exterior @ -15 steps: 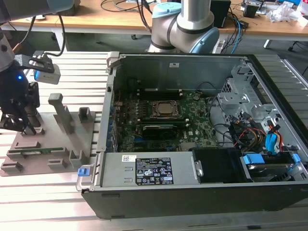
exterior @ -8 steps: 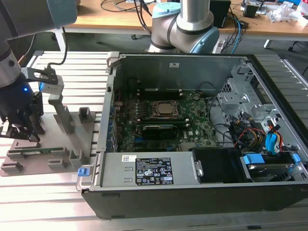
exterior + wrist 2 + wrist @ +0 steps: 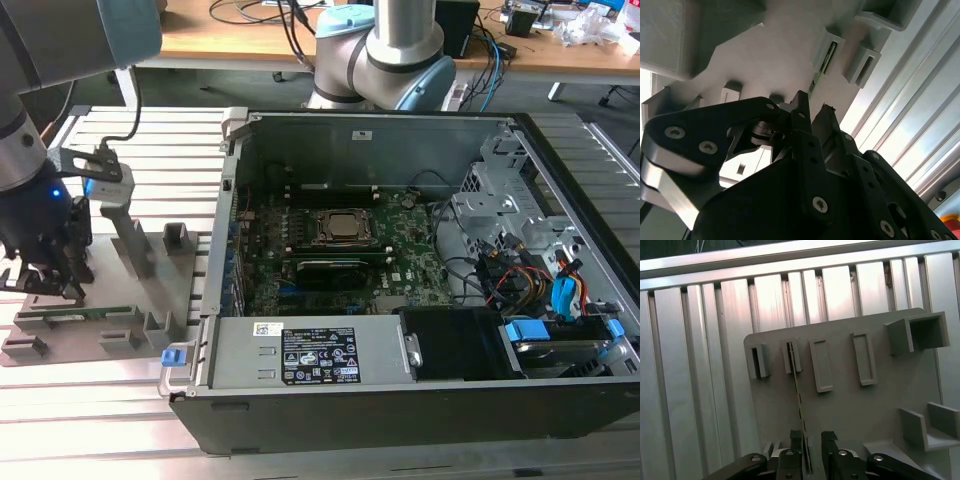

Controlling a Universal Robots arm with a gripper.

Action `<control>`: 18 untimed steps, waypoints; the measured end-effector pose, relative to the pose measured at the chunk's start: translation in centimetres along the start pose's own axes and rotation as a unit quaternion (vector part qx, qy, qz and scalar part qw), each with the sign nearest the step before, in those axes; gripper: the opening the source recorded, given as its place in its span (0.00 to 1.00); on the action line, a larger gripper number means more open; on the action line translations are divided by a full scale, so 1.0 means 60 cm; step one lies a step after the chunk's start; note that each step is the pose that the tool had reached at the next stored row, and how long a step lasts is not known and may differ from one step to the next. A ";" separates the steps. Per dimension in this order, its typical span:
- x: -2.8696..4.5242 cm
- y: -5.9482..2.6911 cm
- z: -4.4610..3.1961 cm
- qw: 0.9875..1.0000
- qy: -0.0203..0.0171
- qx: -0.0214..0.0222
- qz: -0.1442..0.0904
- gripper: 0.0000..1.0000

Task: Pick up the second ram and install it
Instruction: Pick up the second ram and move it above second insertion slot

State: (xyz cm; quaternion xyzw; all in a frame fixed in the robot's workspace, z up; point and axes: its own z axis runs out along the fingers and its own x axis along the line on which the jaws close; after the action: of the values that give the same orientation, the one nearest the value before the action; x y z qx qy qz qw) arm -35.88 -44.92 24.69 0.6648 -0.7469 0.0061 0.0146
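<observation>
At the gripper (image 3: 812, 436), second ram (image 3: 799, 395) partly hidden

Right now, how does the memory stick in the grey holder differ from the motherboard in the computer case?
The memory stick is a thin strip standing on edge in the grey holder; the motherboard is broad and lies flat in the case. The stick sits within the open end effector; the motherboard lies apart from it. Both are green circuit boards.

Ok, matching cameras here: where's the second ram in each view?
Exterior view: the second ram lies on the grey fixture plate, under the gripper.
First wrist view: ram edge-on, running from a slot block to the gripper.
Second wrist view: ram's green edge in a slot block.
Shared landmark: the plate.
</observation>
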 end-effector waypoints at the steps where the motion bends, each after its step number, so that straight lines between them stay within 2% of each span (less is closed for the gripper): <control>1: 0.002 0.000 0.002 1.000 0.000 0.000 0.000 0.30; 5: 0.008 0.006 0.023 1.000 0.000 0.000 -0.001 0.30; 8: 0.009 0.013 0.031 1.000 -0.002 0.000 -0.003 0.30; 12: 0.012 0.017 0.058 1.000 -0.002 0.000 -0.004 0.30; 15: 0.013 0.017 0.072 1.000 -0.002 0.000 -0.005 0.30; 17: 0.014 0.017 0.075 1.000 -0.004 0.000 -0.006 0.30; 18: 0.014 0.017 0.076 1.000 -0.007 -0.001 -0.008 0.30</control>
State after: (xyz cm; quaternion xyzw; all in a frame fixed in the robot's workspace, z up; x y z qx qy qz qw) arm -37.04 -45.75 20.17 0.6709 -0.7415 0.0007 0.0097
